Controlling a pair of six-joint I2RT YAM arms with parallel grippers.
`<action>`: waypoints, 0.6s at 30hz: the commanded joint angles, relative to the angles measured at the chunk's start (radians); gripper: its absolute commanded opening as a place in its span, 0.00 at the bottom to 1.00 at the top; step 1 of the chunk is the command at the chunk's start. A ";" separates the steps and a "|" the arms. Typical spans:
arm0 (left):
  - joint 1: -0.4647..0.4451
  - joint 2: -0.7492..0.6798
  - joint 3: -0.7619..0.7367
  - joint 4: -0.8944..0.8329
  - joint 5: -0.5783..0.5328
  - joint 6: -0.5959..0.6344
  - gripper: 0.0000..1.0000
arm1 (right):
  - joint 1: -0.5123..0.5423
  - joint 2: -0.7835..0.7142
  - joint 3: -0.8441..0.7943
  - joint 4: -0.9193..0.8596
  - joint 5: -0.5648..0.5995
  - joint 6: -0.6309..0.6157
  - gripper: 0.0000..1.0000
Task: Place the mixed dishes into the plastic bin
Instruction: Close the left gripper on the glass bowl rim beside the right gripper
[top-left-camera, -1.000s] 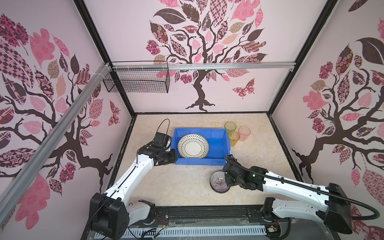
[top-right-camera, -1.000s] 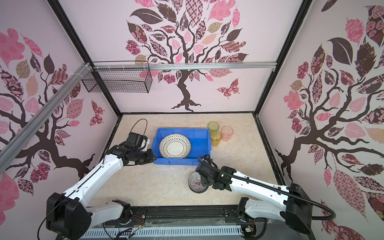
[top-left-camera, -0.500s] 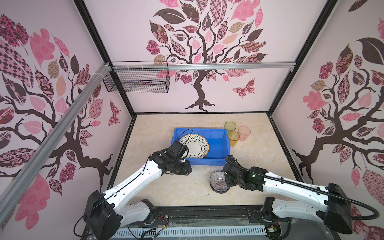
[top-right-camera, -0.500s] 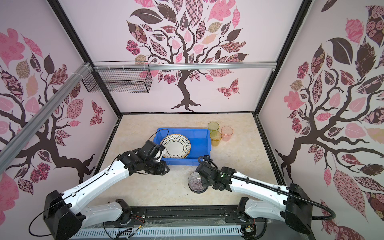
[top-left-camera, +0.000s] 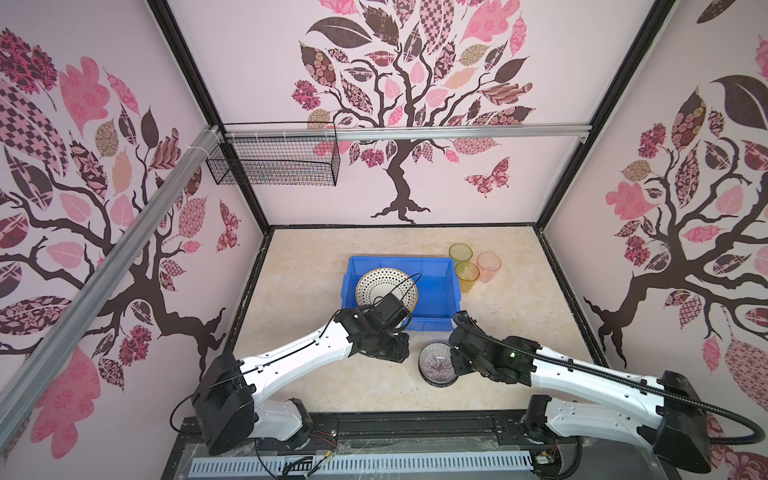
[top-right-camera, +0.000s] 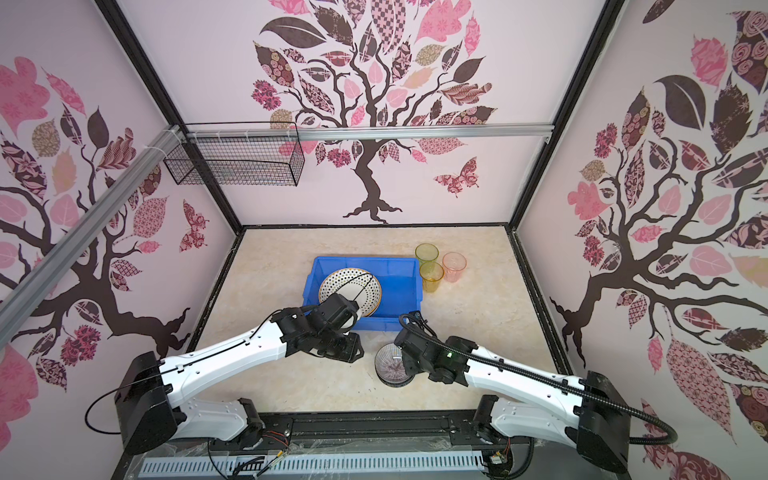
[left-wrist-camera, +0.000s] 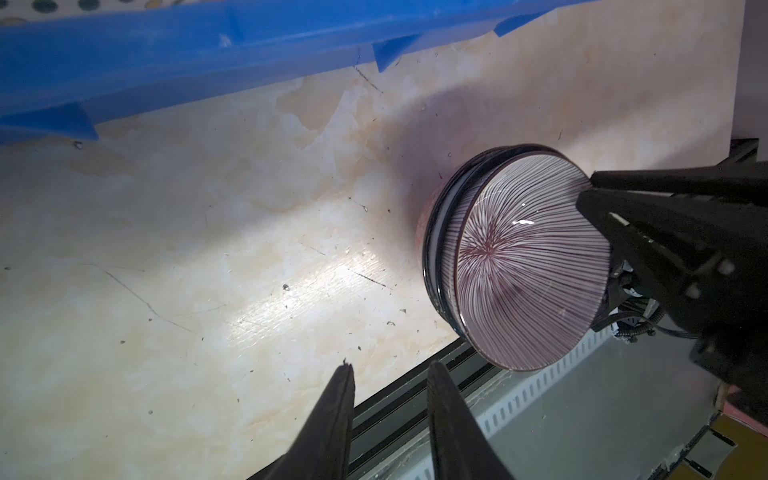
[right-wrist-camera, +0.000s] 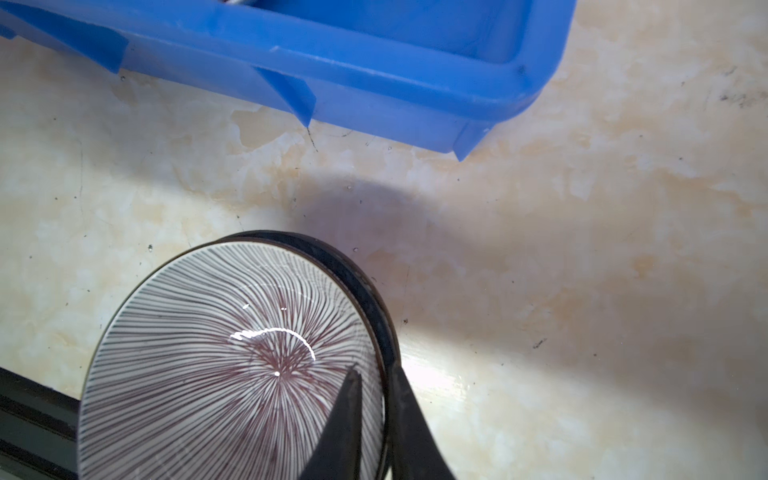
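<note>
Pinching the purple-striped bowl (right-wrist-camera: 216, 353) by its rim, just outside the plastic bin (right-wrist-camera: 374, 62), the right gripper (right-wrist-camera: 374, 370) seems set to lift it in; the left gripper (left-wrist-camera: 390, 368), beside the bin, hangs part-open, empty.

You're looking at a glazed bowl (right-wrist-camera: 208, 374), glossy enough to throw bright highlights. The bin (right-wrist-camera: 374, 70) is smooth blue plastic with a dull sheen and faint scuffs. Your table (left-wrist-camera: 208, 249) has a polished, stone-look top, finely scratched. The cups (top-left-camera: 488, 266) are translucent plastic, the basket (top-left-camera: 274, 166) is black wire mesh, the rail (top-left-camera: 457, 132) is brushed metal, and the arm (top-left-camera: 307, 351) shells are smooth white plastic.
</note>
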 joint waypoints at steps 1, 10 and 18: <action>-0.009 0.015 0.054 0.045 0.005 -0.025 0.34 | 0.009 -0.023 -0.009 0.011 -0.011 0.006 0.17; -0.080 0.137 0.139 0.025 -0.016 -0.011 0.34 | 0.009 -0.026 -0.020 0.029 -0.024 0.005 0.16; -0.110 0.206 0.183 -0.016 -0.070 -0.009 0.34 | 0.009 -0.058 -0.029 0.026 -0.017 0.006 0.16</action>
